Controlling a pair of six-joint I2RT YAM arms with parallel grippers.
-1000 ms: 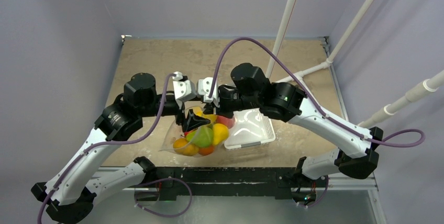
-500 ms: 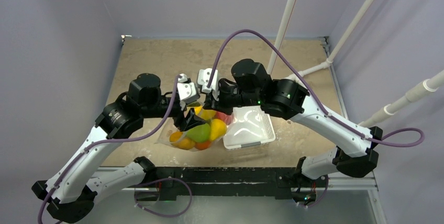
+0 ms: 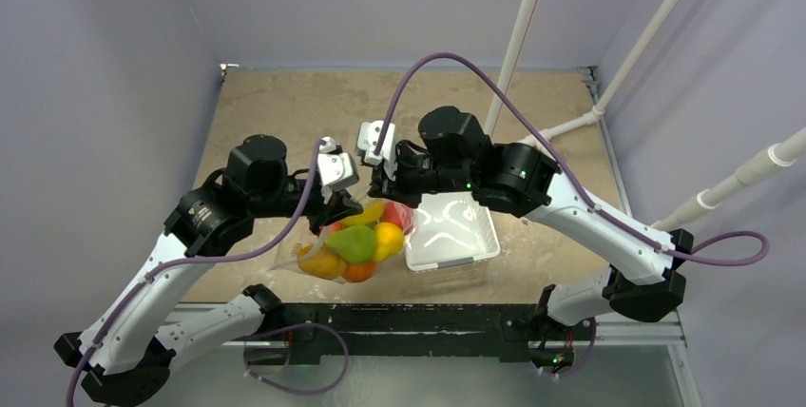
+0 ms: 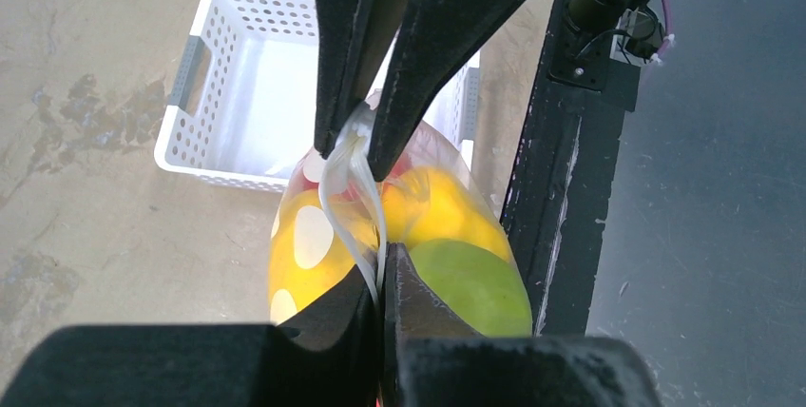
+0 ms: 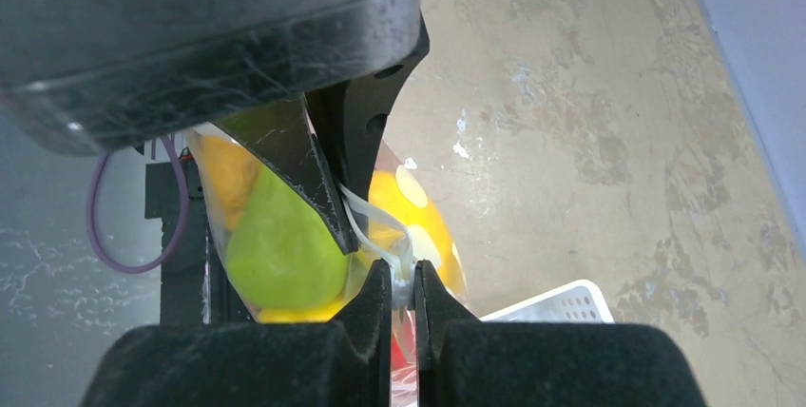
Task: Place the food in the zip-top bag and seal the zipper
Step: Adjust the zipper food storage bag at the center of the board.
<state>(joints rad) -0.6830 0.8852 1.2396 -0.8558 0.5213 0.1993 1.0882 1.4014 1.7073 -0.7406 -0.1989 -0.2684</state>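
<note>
Both of your tools are on the bag's top edge right now. Your left tool [image 4: 383,272] has its fingers pressed together, pinching the zipper [image 4: 344,184], the pale bunched strip along the top of the zip-top bag [image 3: 342,253]. Your right tool [image 5: 404,281] is clamped tight on the same strip just beside it. Its tips come in from the opposite side, so the two tools meet nose to nose over the bag's mouth. From the top camera the bag sits below them at the near edge of the worktop [image 3: 285,112], just left of the white tray [image 3: 480,236] and right up against its side. Whether the bag's bottom rests on the surface or hangs clear, you cannot tell. The food [image 3: 354,242] is packed inside the clear plastic: a green fruit in the middle, yellow ones around it, orange at the near end, red toward the tray. The strip between your tools is crumpled and folded over itself. Whether it is sealed along its length cannot be made out from any view.
</note>
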